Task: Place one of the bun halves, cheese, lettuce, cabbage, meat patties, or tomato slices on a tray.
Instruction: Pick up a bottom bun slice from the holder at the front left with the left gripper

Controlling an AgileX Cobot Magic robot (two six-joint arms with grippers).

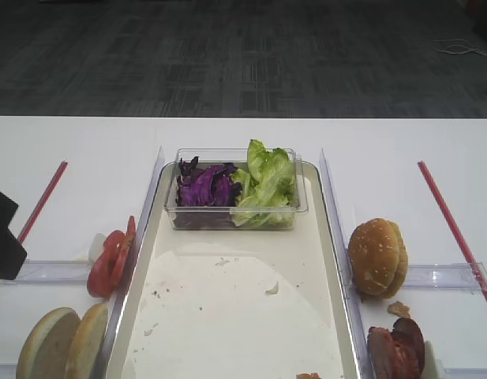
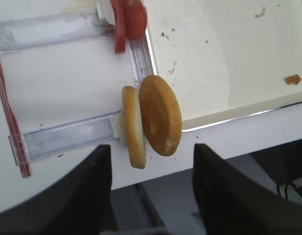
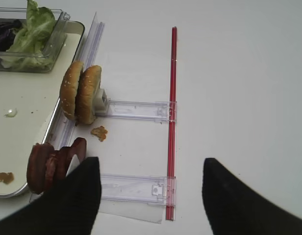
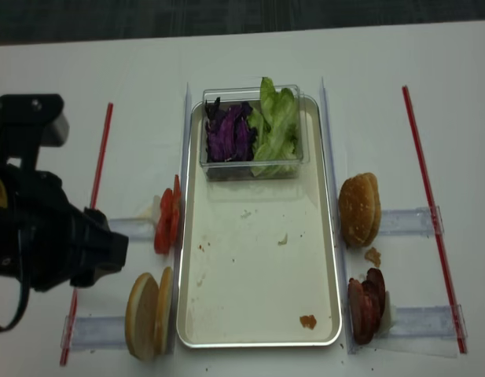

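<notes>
My left gripper (image 2: 148, 188) open, empty, fingers still above and left of bun halves (image 2: 151, 117) standing on edge just outside tray (image 2: 239, 113) rim. Buns light, soft, crush easily: pinch flat faces gently, mid-height. Tomato slices (image 2: 128, 19) beyond. Right gripper (image 3: 151, 193) open, idle.

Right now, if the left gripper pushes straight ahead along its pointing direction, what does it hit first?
Probably the bun halves: in the left wrist view they stand on edge directly between the open left gripper fingers' line, ahead of the tomato slices. Depth is unclear, so height clearance can't be confirmed.
</notes>
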